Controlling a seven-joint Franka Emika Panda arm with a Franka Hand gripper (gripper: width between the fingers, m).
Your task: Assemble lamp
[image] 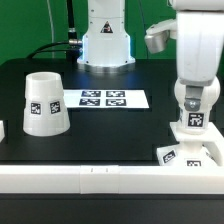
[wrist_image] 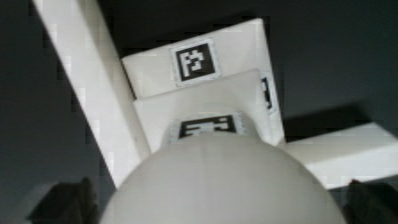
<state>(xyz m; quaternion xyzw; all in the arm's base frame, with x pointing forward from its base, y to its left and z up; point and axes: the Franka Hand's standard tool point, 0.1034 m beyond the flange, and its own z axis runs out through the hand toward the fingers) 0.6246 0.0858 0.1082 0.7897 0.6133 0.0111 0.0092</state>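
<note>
Exterior view: your gripper [image: 196,101] hangs over the bulb [image: 195,120] at 4 o'clock on the table. Its jaws are spread wide, with nothing visibly clamped. The bulb stands upright on the square base [image: 190,152], just behind the white border bar [image: 100,180] at 6 o'clock. The shade [image: 45,103] sits wide end down at 9 o'clock, well apart. The marker board [image: 103,99] lies at centre. In the wrist view the bulb's dome looms close, and you can't tell whether the fingers touch it.
</note>
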